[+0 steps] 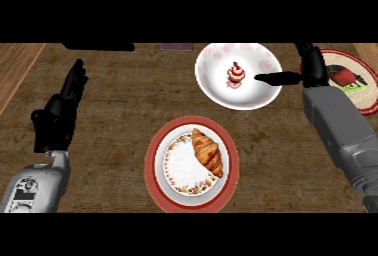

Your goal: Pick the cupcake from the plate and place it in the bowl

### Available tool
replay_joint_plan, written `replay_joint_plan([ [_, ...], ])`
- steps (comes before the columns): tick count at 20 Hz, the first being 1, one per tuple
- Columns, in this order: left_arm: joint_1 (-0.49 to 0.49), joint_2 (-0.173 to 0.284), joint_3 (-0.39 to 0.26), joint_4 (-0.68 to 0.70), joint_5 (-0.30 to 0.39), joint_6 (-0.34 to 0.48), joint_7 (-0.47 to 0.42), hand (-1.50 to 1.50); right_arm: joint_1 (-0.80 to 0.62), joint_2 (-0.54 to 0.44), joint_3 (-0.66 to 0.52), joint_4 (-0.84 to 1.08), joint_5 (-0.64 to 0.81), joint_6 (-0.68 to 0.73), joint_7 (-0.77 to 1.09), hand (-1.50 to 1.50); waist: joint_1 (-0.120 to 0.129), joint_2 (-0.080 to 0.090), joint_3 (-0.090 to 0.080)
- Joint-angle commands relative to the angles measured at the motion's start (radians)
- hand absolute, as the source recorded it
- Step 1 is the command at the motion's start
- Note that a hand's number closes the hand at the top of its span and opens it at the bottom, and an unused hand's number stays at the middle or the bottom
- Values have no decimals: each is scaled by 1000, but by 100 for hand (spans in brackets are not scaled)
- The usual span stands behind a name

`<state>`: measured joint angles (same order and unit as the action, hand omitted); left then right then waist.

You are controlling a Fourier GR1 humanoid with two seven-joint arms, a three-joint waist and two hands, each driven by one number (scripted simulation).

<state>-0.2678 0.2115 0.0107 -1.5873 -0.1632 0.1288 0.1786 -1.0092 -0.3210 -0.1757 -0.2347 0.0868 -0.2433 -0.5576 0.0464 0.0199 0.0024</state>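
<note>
The cupcake stands upright, cherry up, in the bowl, beside the right hand, its fingers relaxed and empty; left hand rests open.

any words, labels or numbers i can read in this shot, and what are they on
None can be read.
Left forearm: dark marks on its grey shell, too blurred to read.
Round mat at the right edge: a red and black picture with a green patch, no legible text.
Plate, bowl, cupcake: only decoration.
</note>
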Motion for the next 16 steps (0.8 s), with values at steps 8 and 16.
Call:
replay_joint_plan([
  [8,58,-3,6,-68,-9,-9,31,0,154,-142,-35,-9,-45,369,-166,-150,-28,-14,-1],
  [16,99,19,52,-105,8,-57,31,0,275,-100,-13,-165,-46,381,-176,-150,-40,-20,-2],
])
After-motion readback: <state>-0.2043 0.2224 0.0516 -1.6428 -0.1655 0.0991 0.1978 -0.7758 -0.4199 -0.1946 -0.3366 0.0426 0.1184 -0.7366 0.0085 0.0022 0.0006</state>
